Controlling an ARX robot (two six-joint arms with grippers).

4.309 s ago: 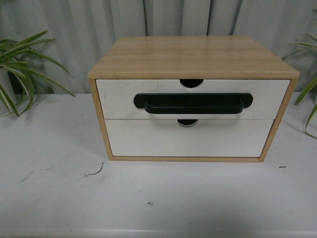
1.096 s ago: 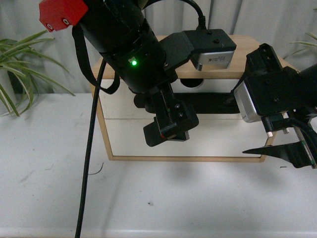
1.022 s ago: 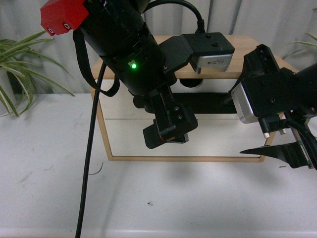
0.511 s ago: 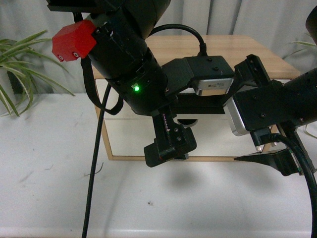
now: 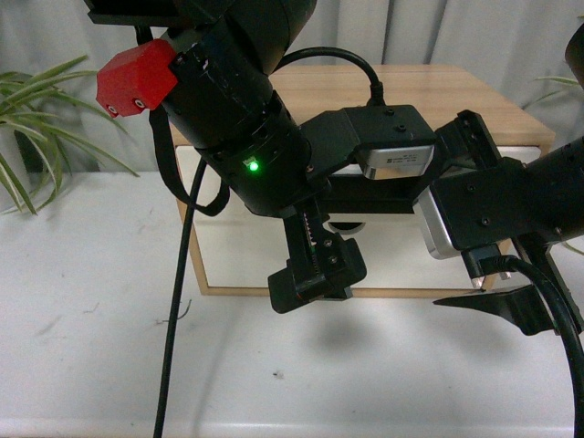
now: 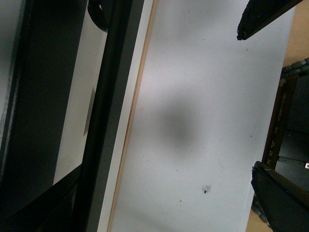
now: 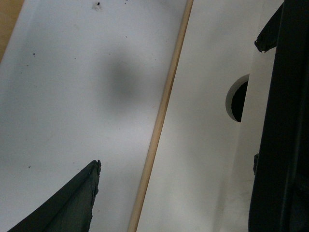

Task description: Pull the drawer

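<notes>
**Both claws spread wide at the drawer, nothing gripped**

You now have both arms crowded in front of the cabinet [image 5: 456, 91]. 4.3 s ago neither arm was in view and the drawer sat flush.

The drawer [image 5: 525, 155] sits in the cabinet's top slot, above the handle-less lower front [image 5: 233, 260]. Only the ends of its white face show past the arms. Its right end seems to reach nearer the cabinet's corner than it did at the start, so it may have come out a little. The arms hide too much to be sure.

Your left claw [image 5: 315, 274] hangs low before the lower front, a touch lower and further right than half a second ago. In the left wrist view its fingers [image 6: 263, 17] stand far apart with the handle and bare desk [image 6: 203, 96] between them. The black handle [image 6: 112, 106] runs inside that gap, close to one finger.

Your right claw [image 5: 497, 285] has also sunk slightly since then. Its lower finger [image 7: 63, 203] hovers over the desk, well apart from the handle. Its jaws are spread wide and hold nothing.
</notes>
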